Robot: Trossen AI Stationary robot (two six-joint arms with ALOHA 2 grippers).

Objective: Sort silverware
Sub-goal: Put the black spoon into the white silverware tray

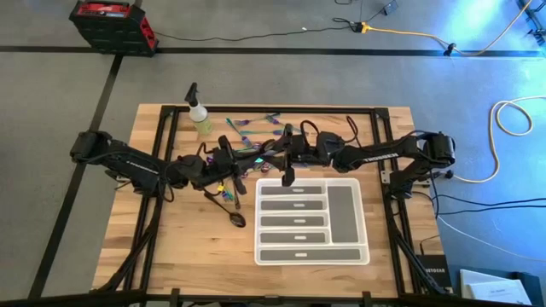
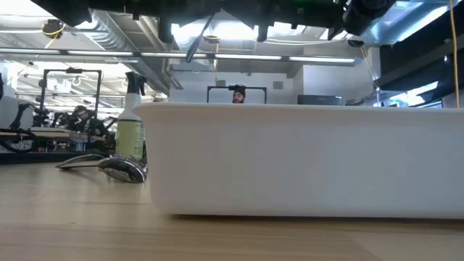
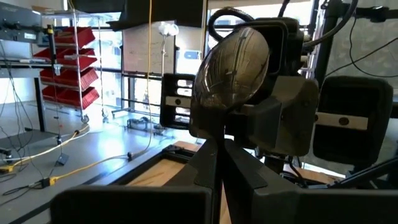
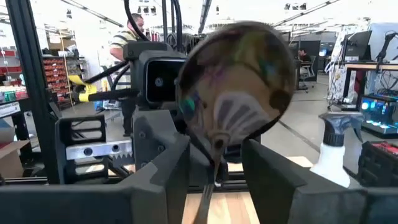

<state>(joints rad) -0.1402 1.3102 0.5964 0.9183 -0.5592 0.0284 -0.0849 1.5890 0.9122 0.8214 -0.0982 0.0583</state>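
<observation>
- Both arms meet over the middle of the wooden table [image 1: 171, 247], just behind the white compartment tray [image 1: 348, 223]; a spoon stands upright between them.
- The left gripper [image 3: 217, 163] is clamped shut on the spoon's [image 3: 231, 65] thin handle; the bowl rises above its fingers, dark and shiny, facing the other arm.
- The right gripper [image 4: 216, 163] sits at the same spoon (seen here from its other side, with rainbow glints on the bowl); its fingers [image 4: 268, 168] stand apart on either side of the handle, with a clear gap on each side, so it grips nothing.
- More silverware lies loose: an iridescent cluster [image 1: 252, 128] on the far part of the table near the yellow-green spray bottle [image 1: 200, 117]; a dark spoon [image 1: 235, 218] just left of the tray, near the left arm.
- In the low view that spoon [image 2: 119, 167] lies flat on the wood beside the tray's white wall [image 2: 304, 159]; the bottle [image 2: 131, 125] stands behind it.
- A person [image 4: 127, 38] stands in the room beyond the table.
</observation>
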